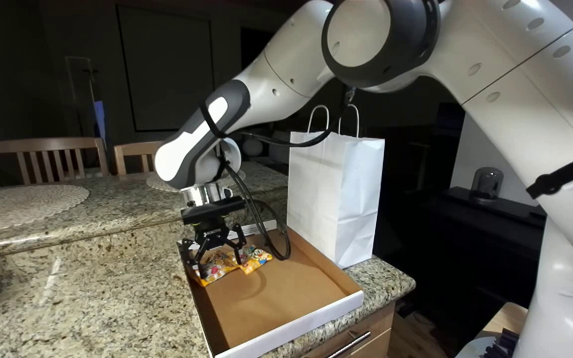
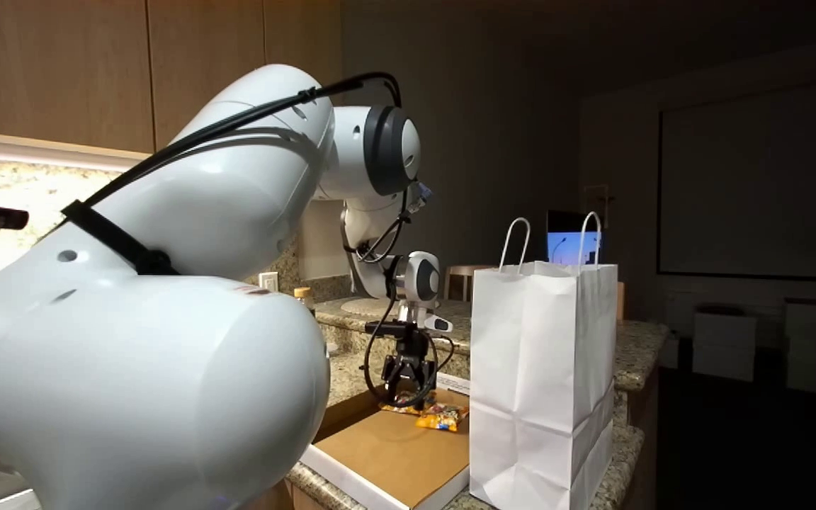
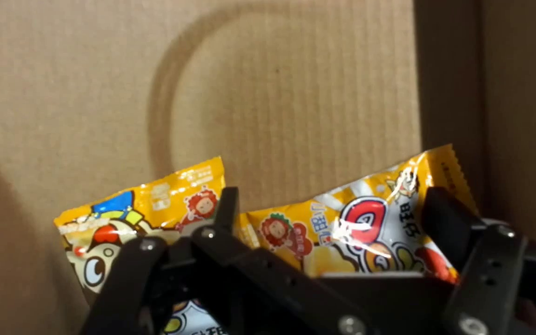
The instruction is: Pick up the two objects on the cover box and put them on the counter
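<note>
Two orange-and-yellow snack packets lie side by side in the far end of the shallow brown cover box (image 1: 276, 298), which has white outer sides. In the wrist view one packet (image 3: 365, 228) sits between the fingertips, near the box wall. The other packet (image 3: 151, 200) lies to its left, partly covered by a finger. My gripper (image 1: 221, 266) points down into the box, jaws spread wide around the nearer packet without gripping it. Whether the fingertips touch the packet or the cardboard I cannot tell. The speckled granite counter (image 1: 102, 298) extends beside the box.
A tall white paper bag (image 1: 326, 194) with handles stands right beside the box in both exterior views. A raised granite ledge with a round placemat (image 1: 23, 204) runs behind. A black cable (image 1: 286, 243) loops down from the wrist beside the gripper.
</note>
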Robot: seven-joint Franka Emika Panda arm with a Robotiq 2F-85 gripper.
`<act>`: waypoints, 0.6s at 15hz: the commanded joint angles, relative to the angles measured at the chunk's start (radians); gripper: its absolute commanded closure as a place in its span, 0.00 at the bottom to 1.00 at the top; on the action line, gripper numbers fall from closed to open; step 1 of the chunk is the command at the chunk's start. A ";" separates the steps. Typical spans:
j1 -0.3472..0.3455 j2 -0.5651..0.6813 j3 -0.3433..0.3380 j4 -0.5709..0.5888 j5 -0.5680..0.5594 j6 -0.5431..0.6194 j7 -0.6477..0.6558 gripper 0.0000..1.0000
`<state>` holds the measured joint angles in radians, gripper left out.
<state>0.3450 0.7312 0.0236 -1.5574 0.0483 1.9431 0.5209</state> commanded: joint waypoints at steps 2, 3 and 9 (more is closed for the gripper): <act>-0.008 0.017 -0.007 0.025 -0.007 -0.026 0.032 0.00; -0.010 0.015 -0.010 0.024 -0.005 -0.024 0.036 0.00; -0.056 -0.027 -0.029 -0.020 0.027 0.001 0.068 0.00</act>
<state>0.3222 0.7449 -0.0076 -1.5365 0.0518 1.9395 0.5593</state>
